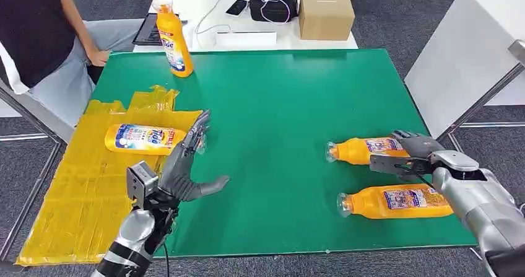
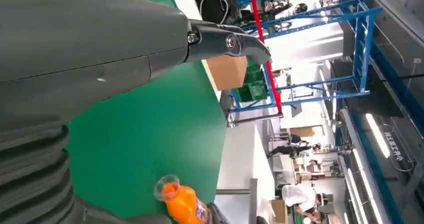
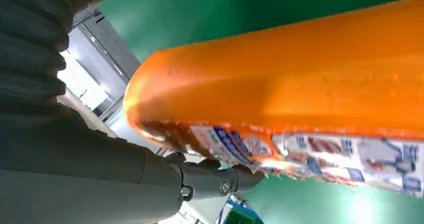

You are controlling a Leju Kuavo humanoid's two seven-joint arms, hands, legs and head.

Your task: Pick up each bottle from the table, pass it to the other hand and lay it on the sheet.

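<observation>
Two orange bottles lie on the green table [image 1: 278, 103] at the right. My right hand [image 1: 413, 153] is open around the farther bottle [image 1: 362, 150] at its base, fingers over its far side and thumb along its near side; this bottle [image 3: 300, 83] looms large in the right wrist view beside the thumb [image 3: 200, 181]. The nearer bottle [image 1: 396, 202] lies free. A third bottle [image 1: 145, 138] lies on the yellow sheet [image 1: 80, 190] at the left. A fourth [image 1: 173, 41] stands upright at the back left. My left hand [image 1: 186, 165] hovers open by the sheet's edge, holding nothing.
A person [image 1: 37, 29] sits at the back left corner. Behind the green table a white table carries a cardboard box [image 1: 325, 13], a black bag [image 1: 272, 1] and cables. Another white table [image 1: 470, 48] stands at the right.
</observation>
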